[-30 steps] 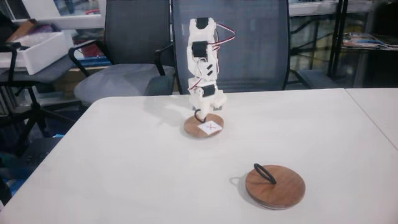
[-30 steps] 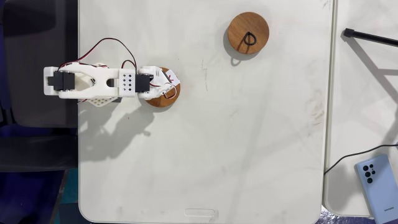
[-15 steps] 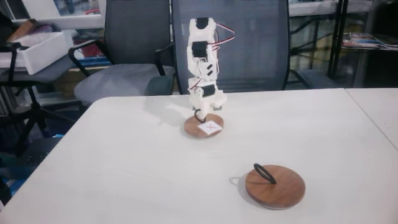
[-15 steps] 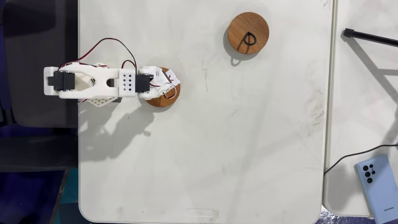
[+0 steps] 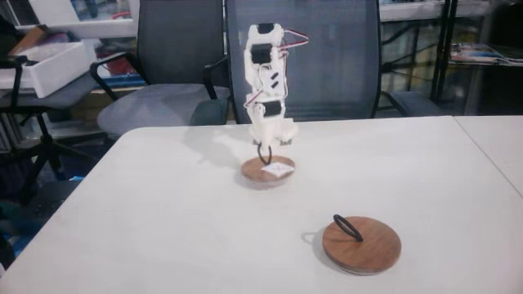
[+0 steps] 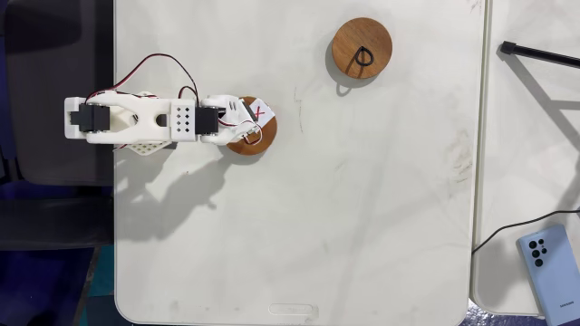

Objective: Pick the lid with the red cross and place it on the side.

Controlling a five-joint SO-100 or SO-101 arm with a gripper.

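- Lid [image 5: 268, 171] with the red cross rests on the table with its ring in my claw [image 5: 262, 153], near the table's [image 6: 299, 235] left edge in the overhead shot.
- My claw [image 6: 243, 136] is pinched shut on that ring.
- Bare tabletop lies all around; the plain disc [image 6: 362, 49] sits well apart.

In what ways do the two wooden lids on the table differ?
The labelled lid carries a white label with a red cross; the plain lid has none. The lids are about the same size. The pincer is at the labelled lid's ring; the plain lid lies alone. Both are round, brown, with black ring handles.
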